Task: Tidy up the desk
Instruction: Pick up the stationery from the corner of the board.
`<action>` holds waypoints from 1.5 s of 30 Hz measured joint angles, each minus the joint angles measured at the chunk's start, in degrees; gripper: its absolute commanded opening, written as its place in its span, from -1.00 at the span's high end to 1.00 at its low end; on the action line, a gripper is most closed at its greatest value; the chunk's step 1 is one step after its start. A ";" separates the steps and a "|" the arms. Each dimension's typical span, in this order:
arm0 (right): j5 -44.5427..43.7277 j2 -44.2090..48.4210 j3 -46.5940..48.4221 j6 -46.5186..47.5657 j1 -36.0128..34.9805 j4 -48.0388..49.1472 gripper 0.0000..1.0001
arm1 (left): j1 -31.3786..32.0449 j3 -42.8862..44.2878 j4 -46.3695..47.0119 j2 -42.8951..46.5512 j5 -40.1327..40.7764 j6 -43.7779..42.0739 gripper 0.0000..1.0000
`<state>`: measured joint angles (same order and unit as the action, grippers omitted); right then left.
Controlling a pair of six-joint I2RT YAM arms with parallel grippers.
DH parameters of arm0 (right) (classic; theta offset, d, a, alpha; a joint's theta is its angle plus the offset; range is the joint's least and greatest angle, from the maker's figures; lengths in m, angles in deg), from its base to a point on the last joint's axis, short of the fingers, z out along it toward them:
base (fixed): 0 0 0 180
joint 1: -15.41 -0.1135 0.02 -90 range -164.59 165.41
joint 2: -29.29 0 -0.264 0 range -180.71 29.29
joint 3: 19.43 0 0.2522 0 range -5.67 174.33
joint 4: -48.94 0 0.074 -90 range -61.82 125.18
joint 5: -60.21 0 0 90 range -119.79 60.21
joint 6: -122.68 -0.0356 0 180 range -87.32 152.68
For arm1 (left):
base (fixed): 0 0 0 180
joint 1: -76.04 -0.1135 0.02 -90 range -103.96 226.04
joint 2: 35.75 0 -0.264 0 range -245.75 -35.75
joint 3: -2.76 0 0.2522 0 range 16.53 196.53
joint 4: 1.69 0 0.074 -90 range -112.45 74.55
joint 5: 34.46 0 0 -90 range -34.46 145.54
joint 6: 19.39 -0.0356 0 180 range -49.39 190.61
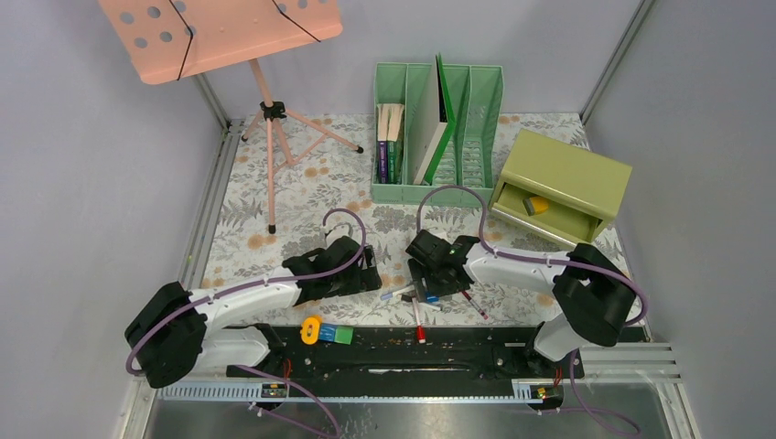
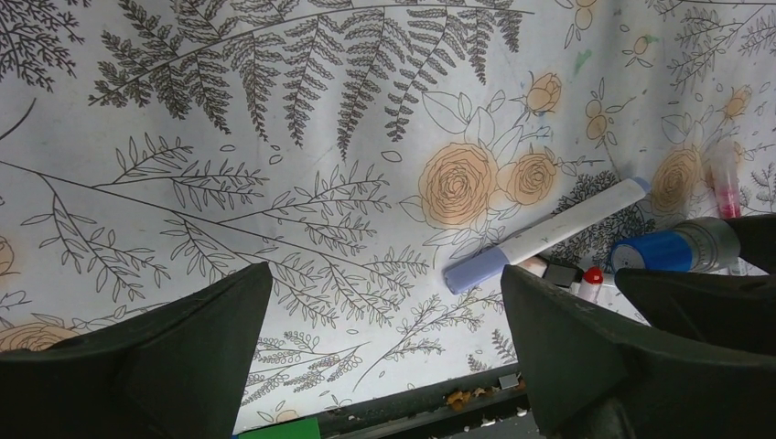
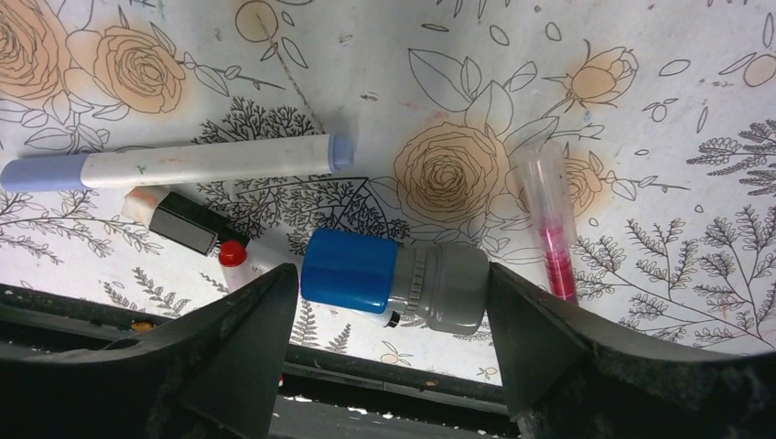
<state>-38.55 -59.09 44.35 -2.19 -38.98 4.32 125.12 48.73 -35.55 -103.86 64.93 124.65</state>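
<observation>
Worktop (image 2: 274,110) under left claw (image 2: 384,274), gaping empty; right claw (image 3: 392,274) straddles blue-capped tube (image 3: 352,270), grip unclear; file racks (image 1: 478,101) show only overhead.

The desk (image 3: 384,55) is showing matt printed cloth. The blue-and-grey tube (image 3: 393,274) and the marker (image 3: 201,162) are looking like smooth plastic.

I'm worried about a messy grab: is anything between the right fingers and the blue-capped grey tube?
A black-tipped white pen lies between the right gripper and the blue-capped grey tube; its open fingers flank it. A red-tipped pen stops short of the tube's blue end, beside one finger.
</observation>
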 measured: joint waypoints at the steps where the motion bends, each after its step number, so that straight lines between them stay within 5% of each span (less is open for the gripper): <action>1: -0.26 -0.11 0.04 0.07 0.00 0.00 -0.58 | 0.00 0.00 0.02 -0.11 0.00 0.00 -0.98; 19: -1.36 -2.99 2.56 1.42 0.00 0.52 -0.48 | -0.04 0.00 0.04 -1.36 0.00 -0.02 -0.98; 35: -1.31 -1.11 1.46 2.08 0.00 0.96 0.53 | -0.04 0.00 0.04 0.66 0.09 0.00 -0.97; 45: -2.64 3.67 1.42 3.43 -0.02 -0.42 0.69 | -0.04 -0.76 0.07 2.05 0.35 0.00 -0.97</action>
<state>-41.19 -55.41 45.77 1.24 -39.00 3.91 125.07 47.97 -35.48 -101.81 65.28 124.65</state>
